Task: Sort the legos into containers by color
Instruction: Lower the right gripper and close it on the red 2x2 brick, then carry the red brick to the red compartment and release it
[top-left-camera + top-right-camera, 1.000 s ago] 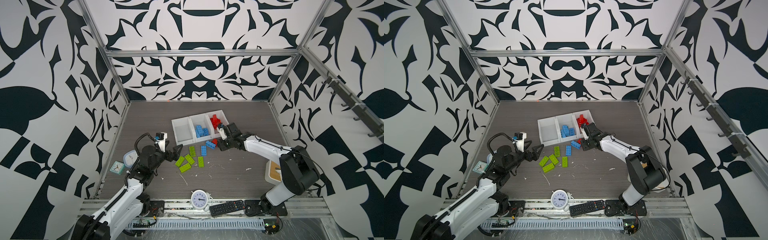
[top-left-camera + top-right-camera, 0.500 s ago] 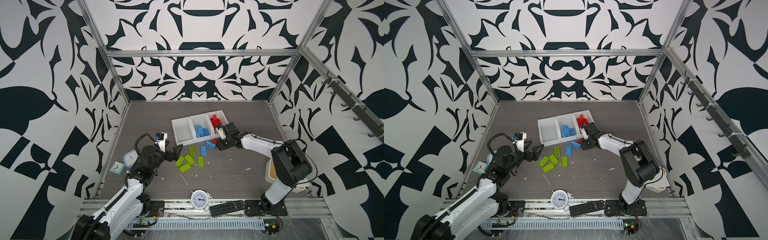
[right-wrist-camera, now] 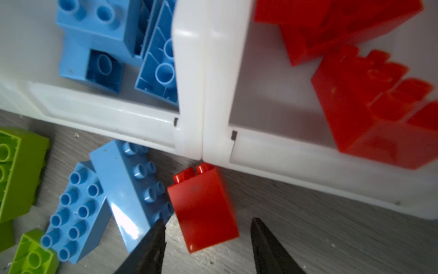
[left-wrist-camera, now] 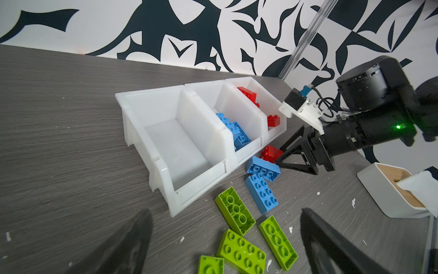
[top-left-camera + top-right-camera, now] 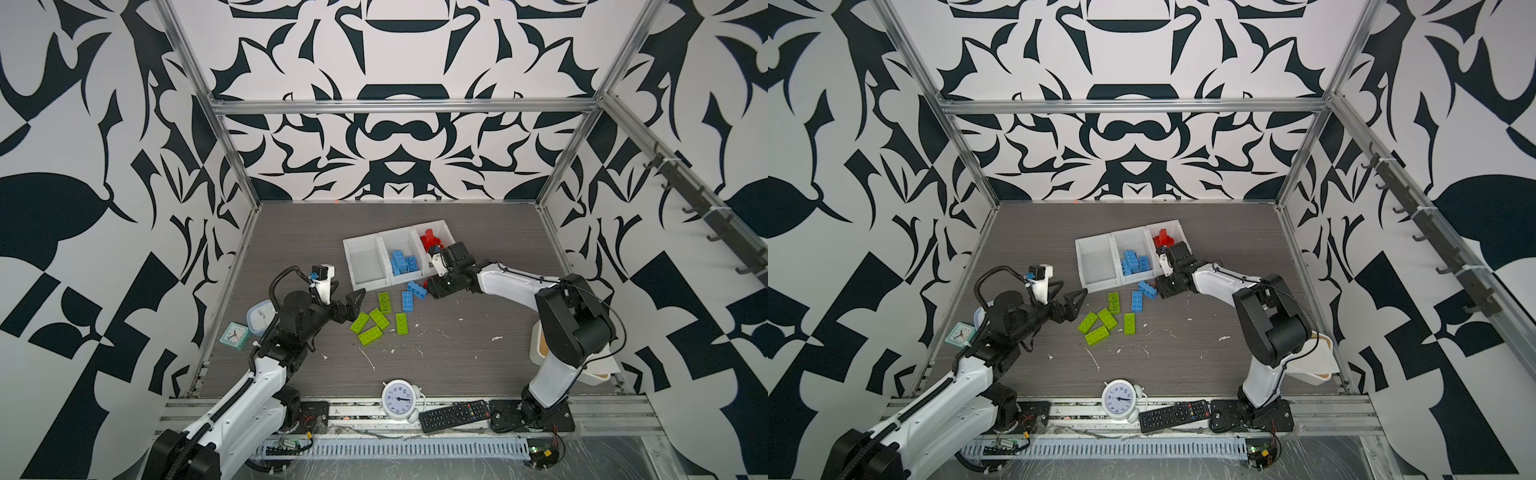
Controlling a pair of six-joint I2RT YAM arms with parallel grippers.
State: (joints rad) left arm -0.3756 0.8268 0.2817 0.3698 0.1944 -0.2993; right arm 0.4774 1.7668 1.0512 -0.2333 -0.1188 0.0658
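Right wrist view: my right fingers (image 3: 149, 246) stand open, straddling the near end of 1 small red brick (image 3: 203, 208) without touching it. It lies on the desk (image 3: 331, 225) just outside the red bin (image 3: 308, 170), tight beside a blue brick (image 3: 128, 189). I judge I should reach further along it, centre it, then close, keeping the blue one out. My left fingers (image 4: 128, 242) hang wide open near 5 green bricks (image 5: 379, 318).

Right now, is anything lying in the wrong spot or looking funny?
Yes: one small red brick lies tipped on its side on the table, just outside the red-brick bin's front wall, between the right gripper's open fingers. Also, white flecks litter the table.
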